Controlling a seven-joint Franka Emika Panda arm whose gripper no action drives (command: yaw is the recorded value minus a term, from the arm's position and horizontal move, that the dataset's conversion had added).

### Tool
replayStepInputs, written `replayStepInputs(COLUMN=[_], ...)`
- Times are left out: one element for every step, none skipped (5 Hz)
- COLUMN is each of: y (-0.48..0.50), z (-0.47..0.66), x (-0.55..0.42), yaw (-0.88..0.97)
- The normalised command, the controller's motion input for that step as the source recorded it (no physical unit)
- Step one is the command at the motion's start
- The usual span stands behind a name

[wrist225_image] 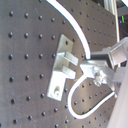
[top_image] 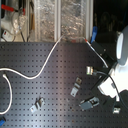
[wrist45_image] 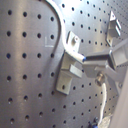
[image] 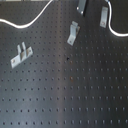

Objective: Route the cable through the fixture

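The board (image: pixel 65 95) is the biggest thing: a flat, matte black plate drilled with a regular grid of small round holes, filling most of both exterior views and the background of both wrist views.

The arm (top_image: pixel 120 60) comes next, a smooth, rounded white shell at the second exterior view's right, bending down to a dark gripper (top_image: pixel 91 104) low over the board. In the first wrist view the gripper (wrist45_image: pixel 92 64) shows as grey, square-edged metal fingers (wrist45_image: pixel 107 59) reaching toward a bracket. The fingers look drawn close together about the cable in both wrist views, but whether they actually pinch it I cannot tell.

The cable (top_image: pixel 45 65) is a thin, smooth, round white cord. In the second exterior view it runs from the board's far edge in a long sagging curve toward that view's left, then loops down the left edge. In the first exterior view it (image: pixel 30 22) sweeps across the top. In the second wrist view it (wrist225_image: pixel 80 42) arcs past the bracket to the fingertips and runs nearly straight down beneath them.

The brackets are small, folded pieces of bright, brushed metal. One (wrist225_image: pixel 62 67) lies just beside the gripper, L-shaped with raised tabs and a screw hole. In the first exterior view another (image: pixel 21 55) sits at that view's left, one (image: pixel 73 32) near the middle, and one (image: pixel 103 17) at the upper right.
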Motion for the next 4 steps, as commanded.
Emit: replayStepInputs(y=[-0.029, -0.061, -0.121, -0.015], z=[0.0, 0.38, 0.22, 0.0], x=[-0.031, -0.07, -0.131, 0.014], yaw=[0.0, 0.0, -0.05, -0.01])
